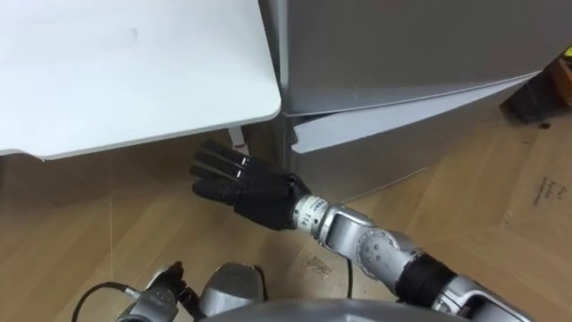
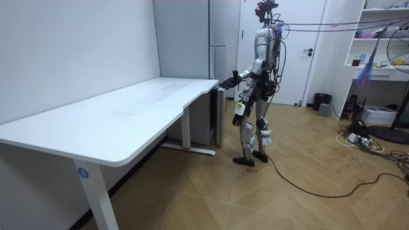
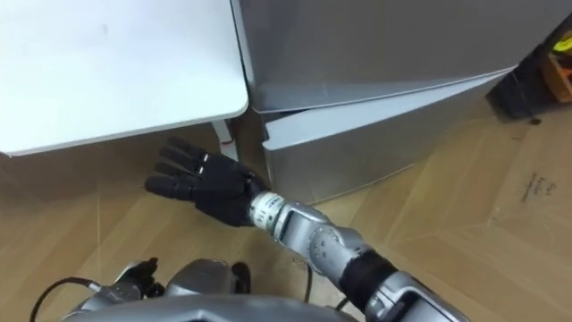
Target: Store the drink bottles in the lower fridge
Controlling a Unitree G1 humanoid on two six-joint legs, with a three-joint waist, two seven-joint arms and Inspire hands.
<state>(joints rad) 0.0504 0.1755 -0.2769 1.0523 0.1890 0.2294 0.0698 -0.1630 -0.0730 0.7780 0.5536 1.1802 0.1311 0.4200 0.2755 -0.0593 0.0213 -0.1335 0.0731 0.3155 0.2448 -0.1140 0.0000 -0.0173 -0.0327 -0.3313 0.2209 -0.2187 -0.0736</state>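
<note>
Pale wooden floor (image 1: pixel 71 224) runs under a long white table (image 1: pixel 134 72) whose rounded corner ends just beside a tall grey fridge (image 1: pixel 402 45). The room view shows the robot standing upright at that corner, facing the fridge.

The fridge's top is cut off in the eye views. Its lower door (image 1: pixel 384 143) sits at a slight angle to the compartment above, with a light edge showing along its top (a narrow gap, it seems, though nothing inside can be made out).

The right hand (image 1: pixel 255 192) is held out low in front of the fridge, just below the table's corner. Its fingers are straight and lie side by side, pointing left past the table leg (image 1: pixel 237 139). It holds nothing and touches neither table nor door.

The left hand (image 2: pixel 238 119) hangs by the robot's thigh. It is too small in the room view, and too cropped at the bottom of the eye views, to tell how its fingers lie.

At the upper right a dark object (image 1: pixel 536 98) on the floor is cut by the frame edge and cannot be identified.
</note>
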